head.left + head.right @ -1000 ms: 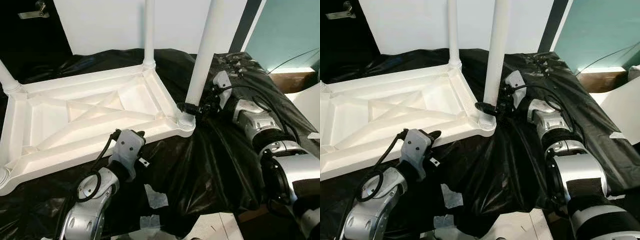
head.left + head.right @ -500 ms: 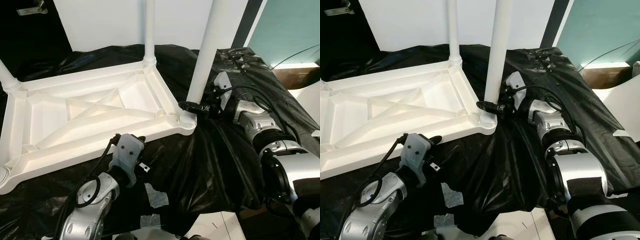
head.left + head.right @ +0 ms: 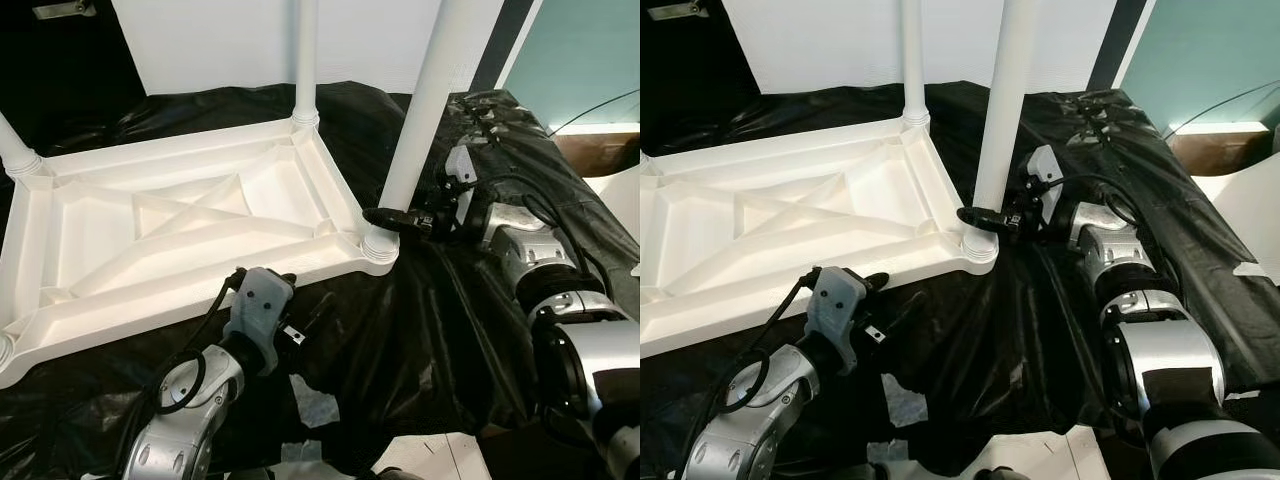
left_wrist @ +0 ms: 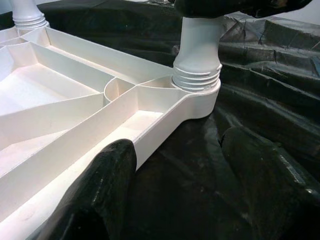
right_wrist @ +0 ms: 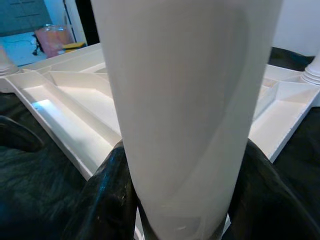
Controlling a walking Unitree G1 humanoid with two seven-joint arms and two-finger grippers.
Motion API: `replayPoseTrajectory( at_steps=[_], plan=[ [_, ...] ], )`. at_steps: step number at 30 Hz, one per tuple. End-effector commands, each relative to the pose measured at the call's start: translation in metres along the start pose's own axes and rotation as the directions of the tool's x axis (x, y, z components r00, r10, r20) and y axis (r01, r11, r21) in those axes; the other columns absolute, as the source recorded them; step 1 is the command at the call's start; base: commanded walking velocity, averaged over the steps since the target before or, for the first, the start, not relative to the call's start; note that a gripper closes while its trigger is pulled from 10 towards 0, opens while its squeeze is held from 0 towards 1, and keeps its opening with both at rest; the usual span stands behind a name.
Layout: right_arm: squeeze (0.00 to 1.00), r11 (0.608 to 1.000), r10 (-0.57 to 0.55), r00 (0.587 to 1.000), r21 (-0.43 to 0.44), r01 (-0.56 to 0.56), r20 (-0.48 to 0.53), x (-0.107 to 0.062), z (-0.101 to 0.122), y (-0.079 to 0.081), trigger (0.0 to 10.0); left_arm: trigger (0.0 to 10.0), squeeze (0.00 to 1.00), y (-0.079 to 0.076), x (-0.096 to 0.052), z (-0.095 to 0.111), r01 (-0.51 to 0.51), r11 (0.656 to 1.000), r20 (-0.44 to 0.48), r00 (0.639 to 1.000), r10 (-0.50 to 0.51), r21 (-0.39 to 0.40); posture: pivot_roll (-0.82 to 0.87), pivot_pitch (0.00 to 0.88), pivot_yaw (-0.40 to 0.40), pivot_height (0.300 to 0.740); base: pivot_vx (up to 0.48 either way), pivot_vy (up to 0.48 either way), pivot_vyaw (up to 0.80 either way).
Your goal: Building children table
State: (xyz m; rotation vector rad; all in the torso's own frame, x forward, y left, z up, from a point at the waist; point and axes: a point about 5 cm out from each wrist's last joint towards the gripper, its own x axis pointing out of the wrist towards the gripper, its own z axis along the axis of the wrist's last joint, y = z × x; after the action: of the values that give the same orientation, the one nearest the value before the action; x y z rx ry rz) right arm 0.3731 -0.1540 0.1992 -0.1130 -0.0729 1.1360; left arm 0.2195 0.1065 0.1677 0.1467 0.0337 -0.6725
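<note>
A white plastic children's tabletop (image 3: 180, 235) lies upside down on black sheeting, ribs facing up. Round white legs stand in its corners; the near right leg (image 3: 420, 110) rises from the corner socket (image 3: 378, 248). My right gripper (image 3: 385, 217) is shut on this leg just above the socket, its black fingers (image 5: 107, 200) hugging both sides of the leg (image 5: 185, 100). My left gripper (image 4: 175, 185) is open and low over the sheet beside the tabletop's near long edge (image 4: 150, 145), holding nothing. The left arm (image 3: 255, 320) sits in front of that edge.
Black plastic sheeting (image 3: 430, 330) covers the whole work surface and hangs over its near edge. A far leg (image 3: 305, 60) and a left leg (image 3: 15, 150) also stand upright. White wall panel (image 3: 250, 40) behind; a brown box (image 3: 600, 150) and cable at right.
The head view has shifted slightly, so the table sits a little higher and to the right in the frame. My right gripper stays clamped on the leg; the left arm has barely moved.
</note>
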Motion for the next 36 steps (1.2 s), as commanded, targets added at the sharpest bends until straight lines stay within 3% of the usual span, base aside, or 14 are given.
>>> replayPoseTrajectory(
  at_steps=[1, 4, 12, 20, 22, 27, 33, 34, 36],
  plan=[
    [0.0, 0.997, 0.053, 0.998, 0.046, -0.055, 0.045, -0.005, -0.002, 0.007, 10.0, 10.0, 0.0, -0.001, -0.001, 0.0, -0.032, 0.999, -0.006, 0.999, 0.032, -0.013, 0.16, 0.115, -0.087, 0.74, 0.0, 0.0, 0.0],
    [0.0, 0.996, 0.07, 0.996, 0.042, -0.073, 0.057, -0.005, 0.0, 0.011, 10.0, 10.0, 0.0, -0.001, -0.001, -0.001, -0.036, 0.999, -0.007, 0.999, 0.036, -0.014, 0.16, 0.115, -0.087, 0.74, 0.0, 0.0, 0.0],
    [0.0, 0.99, 0.111, 0.989, 0.078, -0.119, 0.099, -0.02, 0.004, 0.043, 10.0, 10.0, 0.0, -0.002, -0.001, -0.002, -0.046, 0.999, -0.004, 0.999, 0.046, -0.022, 0.15, 0.108, -0.104, 0.74, 0.0, 0.0, 0.0],
    [0.0, 0.991, 0.095, 0.992, 0.089, -0.103, 0.087, -0.032, 0.003, 0.05, 10.0, 10.0, 0.0, -0.001, -0.001, -0.002, -0.049, 0.999, -0.001, 0.999, 0.049, -0.02, 0.14, 0.104, -0.103, 0.74, 0.0, 0.0, 0.0],
    [0.0, 0.996, 0.023, 0.998, 0.081, -0.027, 0.052, -0.049, -0.004, 0.051, 10.0, 10.0, 0.0, 0.0, 0.001, -0.002, -0.039, 0.999, 0.003, 0.999, 0.039, -0.018, 0.12, 0.102, -0.087, 0.74, 0.0, 0.0, 0.0],
    [0.0, 0.991, -0.09, 0.996, 0.098, 0.088, 0.018, -0.063, -0.016, 0.048, 10.0, 10.0, 0.0, 0.0, 0.004, -0.001, -0.02, 1.0, 0.004, 1.0, 0.02, -0.01, 0.11, 0.101, -0.078, 0.74, 0.0, 0.0, 0.0],
    [0.0, 0.98, -0.128, 0.992, 0.15, 0.127, -0.001, -0.068, -0.017, 0.05, 10.0, 10.0, 0.0, 0.0, 0.004, -0.001, -0.016, 1.0, 0.004, 1.0, 0.016, -0.016, 0.11, 0.101, -0.078, 0.74, 0.0, 0.0, 0.0],
    [1.0, 0.98, -0.146, 0.989, 0.134, 0.144, 0.002, -0.069, -0.016, 0.049, 10.0, 10.0, 0.0, 0.0, 0.005, -0.001, -0.014, 1.0, 0.002, 1.0, 0.014, -0.013, 0.11, 0.101, -0.074, 0.74, 0.0, 0.0, 0.0],
    [1.0, 0.978, -0.163, 0.987, 0.134, 0.161, 0.002, -0.07, -0.017, 0.048, 10.0, 10.0, 0.0, 0.0, 0.005, -0.001, -0.013, 1.0, 0.001, 1.0, 0.013, -0.009, 0.11, 0.101, -0.074, 0.74, 0.0, 0.0, 0.0]
  ],
)
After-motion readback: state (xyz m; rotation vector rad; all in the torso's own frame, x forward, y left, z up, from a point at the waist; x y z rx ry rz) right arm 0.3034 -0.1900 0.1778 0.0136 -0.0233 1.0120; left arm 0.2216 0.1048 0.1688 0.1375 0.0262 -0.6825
